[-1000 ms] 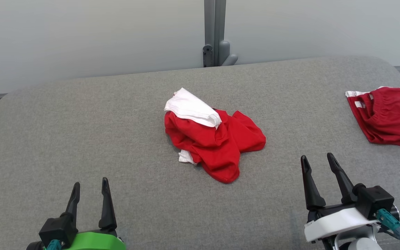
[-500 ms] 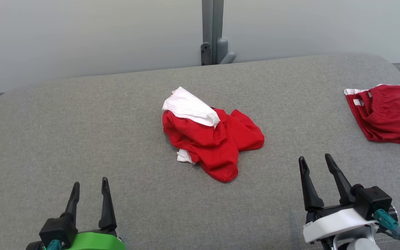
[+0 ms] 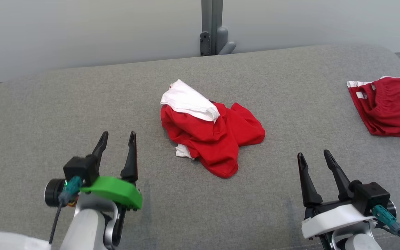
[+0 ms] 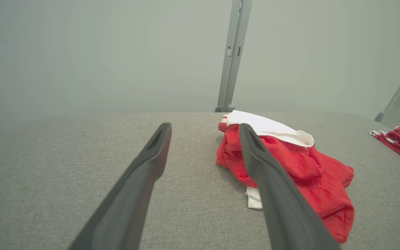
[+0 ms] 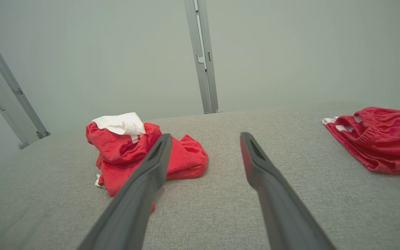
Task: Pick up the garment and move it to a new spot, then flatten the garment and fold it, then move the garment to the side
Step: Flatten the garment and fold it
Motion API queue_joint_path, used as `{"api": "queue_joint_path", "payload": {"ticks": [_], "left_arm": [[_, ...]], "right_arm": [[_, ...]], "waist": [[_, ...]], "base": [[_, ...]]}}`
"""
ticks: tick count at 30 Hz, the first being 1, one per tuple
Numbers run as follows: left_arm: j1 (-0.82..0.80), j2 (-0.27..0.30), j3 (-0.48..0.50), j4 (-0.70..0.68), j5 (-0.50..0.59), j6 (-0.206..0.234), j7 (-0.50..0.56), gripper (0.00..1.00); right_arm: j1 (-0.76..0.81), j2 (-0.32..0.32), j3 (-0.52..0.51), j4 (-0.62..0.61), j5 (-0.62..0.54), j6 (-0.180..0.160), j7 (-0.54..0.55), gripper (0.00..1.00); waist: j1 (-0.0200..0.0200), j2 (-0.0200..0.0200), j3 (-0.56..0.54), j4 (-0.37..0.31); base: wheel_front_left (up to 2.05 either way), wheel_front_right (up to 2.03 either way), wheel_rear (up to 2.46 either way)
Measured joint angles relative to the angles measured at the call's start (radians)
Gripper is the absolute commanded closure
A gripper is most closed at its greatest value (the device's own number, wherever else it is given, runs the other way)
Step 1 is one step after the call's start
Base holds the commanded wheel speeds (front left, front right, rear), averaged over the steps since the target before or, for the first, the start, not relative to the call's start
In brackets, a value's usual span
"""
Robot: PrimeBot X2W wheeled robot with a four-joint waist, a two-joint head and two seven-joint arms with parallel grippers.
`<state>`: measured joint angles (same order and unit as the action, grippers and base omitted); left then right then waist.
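A crumpled red garment (image 3: 217, 139) with a white panel on top lies bunched in the middle of the grey padded surface (image 3: 82, 104). It also lies right of centre in the left wrist view (image 4: 297, 170) and at the left in the right wrist view (image 5: 123, 152). My left gripper (image 3: 118, 134) stands open above the surface, a short way left of and nearer than the garment, with nothing between its fingers. My right gripper (image 3: 313, 155) is open and empty at the lower right, apart from the garment.
A second red garment (image 3: 391, 107) with white trim lies at the right edge of the surface, seen too in the right wrist view (image 5: 377, 139). A grey metal post (image 3: 212, 27) stands against the pale wall behind. Bare surface lies on the left.
My left arm has risen and moved forward and to the right, closer to the garment. The head camera has shifted slightly. The right gripper and both garments stay put.
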<state>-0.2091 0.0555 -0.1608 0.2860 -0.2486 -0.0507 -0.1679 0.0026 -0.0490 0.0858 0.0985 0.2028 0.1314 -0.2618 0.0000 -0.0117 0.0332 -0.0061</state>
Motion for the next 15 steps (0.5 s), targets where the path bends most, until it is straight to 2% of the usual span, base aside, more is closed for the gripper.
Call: {"api": "queue_joint_path", "payload": {"ticks": [5,15], "left_arm": [[-0.188,-0.003,-0.036,0.125,-0.051,-0.021,0.101,0.0],[-0.461,-0.006,-0.052,0.409,-0.152,-0.013,0.269,0.0]], "right_arm": [[-0.021,0.0,0.01,0.0,-0.003,0.0,0.0,0.0],[-0.054,0.0,0.016,-0.002,-0.002,0.0,0.0,0.0]], "waist": [[0.0,0.0,0.041,-0.014],[0.0,0.0,0.132,-0.07]], "base": [[0.0,0.0,0.0],[0.0,0.0,0.0]]}}
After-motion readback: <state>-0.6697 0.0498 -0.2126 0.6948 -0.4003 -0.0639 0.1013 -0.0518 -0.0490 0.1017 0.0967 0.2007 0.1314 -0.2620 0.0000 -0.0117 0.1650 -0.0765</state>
